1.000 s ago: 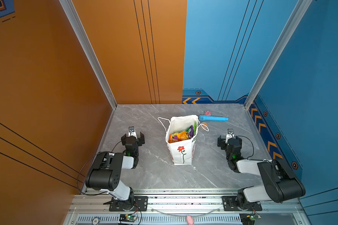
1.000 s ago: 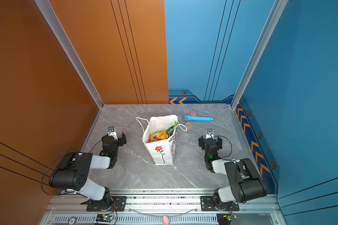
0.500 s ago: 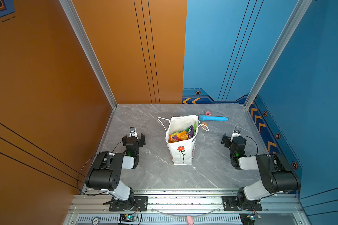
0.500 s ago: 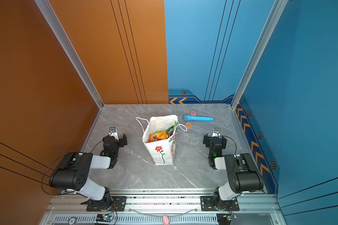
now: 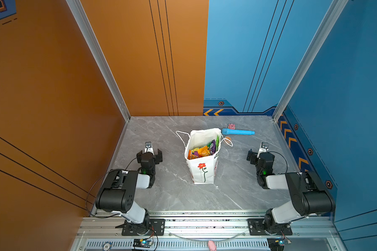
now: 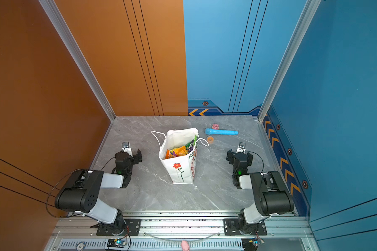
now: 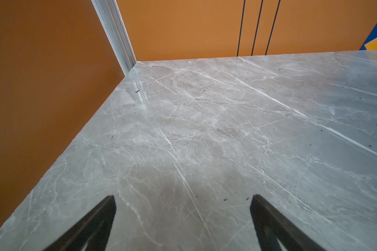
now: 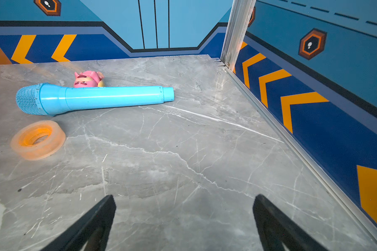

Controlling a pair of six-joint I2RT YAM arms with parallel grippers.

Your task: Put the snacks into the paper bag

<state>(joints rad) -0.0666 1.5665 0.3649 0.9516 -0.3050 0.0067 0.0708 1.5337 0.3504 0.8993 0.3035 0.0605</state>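
Note:
The white paper bag (image 5: 201,171) (image 6: 180,171) with a red flower print stands upright in the middle of the table in both top views. The snacks (image 5: 201,150) (image 6: 179,151), orange, yellow, purple and green packets, fill its open mouth. My left gripper (image 5: 149,153) (image 6: 128,155) rests low to the left of the bag, open and empty; in the left wrist view (image 7: 183,208) only bare marble lies between its fingers. My right gripper (image 5: 260,155) (image 6: 239,155) sits to the right of the bag, open and empty (image 8: 183,208).
A blue microphone-like cylinder (image 5: 237,132) (image 8: 96,98), a small pink toy (image 5: 231,126) (image 8: 87,80) and an orange tape roll (image 6: 210,139) (image 8: 37,140) lie behind the bag on the right. Orange and blue walls close in the grey marble table (image 5: 172,195).
My right gripper has swung a little to the right, away from the bag, and settled. The left arm has barely moved. Both grippers stayed open.

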